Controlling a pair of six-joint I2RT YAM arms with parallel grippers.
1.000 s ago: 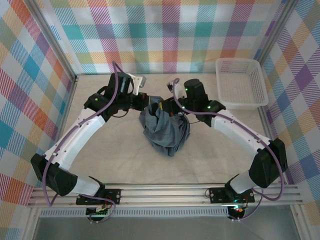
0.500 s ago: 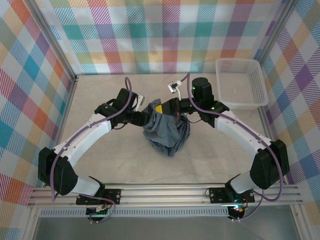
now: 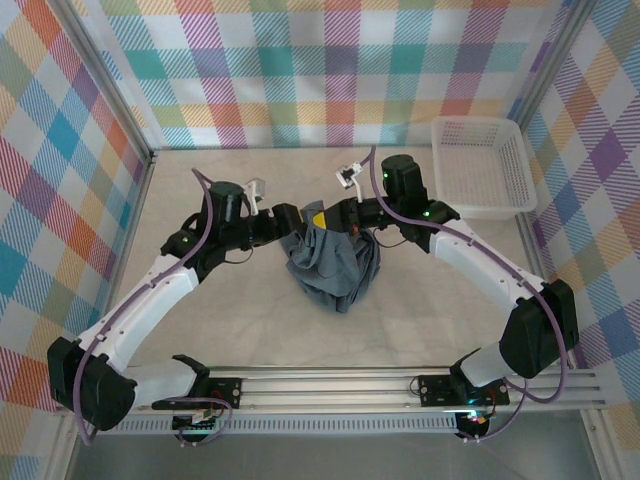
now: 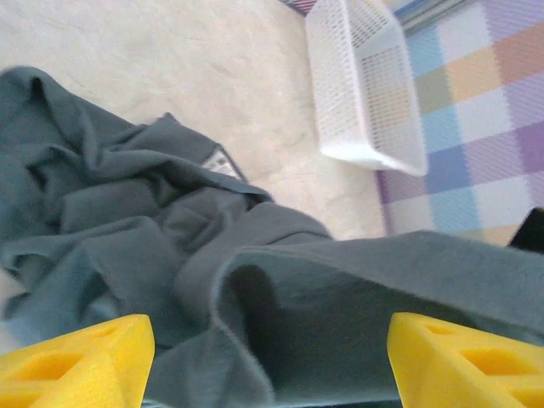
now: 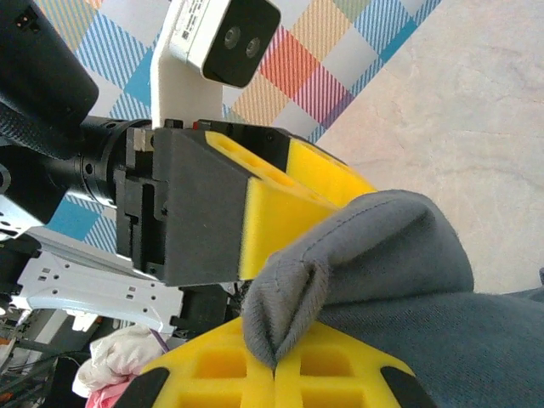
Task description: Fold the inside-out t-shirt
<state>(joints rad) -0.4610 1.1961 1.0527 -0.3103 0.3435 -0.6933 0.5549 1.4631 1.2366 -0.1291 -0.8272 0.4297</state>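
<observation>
The inside-out t-shirt [image 3: 330,265] is a dark slate-grey bunch in the middle of the table, its top edge lifted. My right gripper [image 3: 338,217] is shut on a fold of that edge; in the right wrist view the hem [image 5: 340,263] is pinched where the yellow fingers meet [image 5: 274,367]. My left gripper [image 3: 290,220] stands just left of it, open. In the left wrist view its yellow fingertips [image 4: 76,361] are wide apart, and a loose fold of the shirt [image 4: 280,306] lies between and ahead of them. A white label [image 4: 221,161] shows on the cloth.
A white mesh basket [image 3: 475,121] stands at the back right, also in the left wrist view [image 4: 374,157]. Plaid walls close the table at the back and sides. The left arm's finger [image 5: 289,204] and wrist camera [image 5: 217,34] are close before the right gripper.
My left gripper has opened and let go of the shirt, and the left arm is still close beside the right gripper. The right gripper still holds the shirt's top edge.
</observation>
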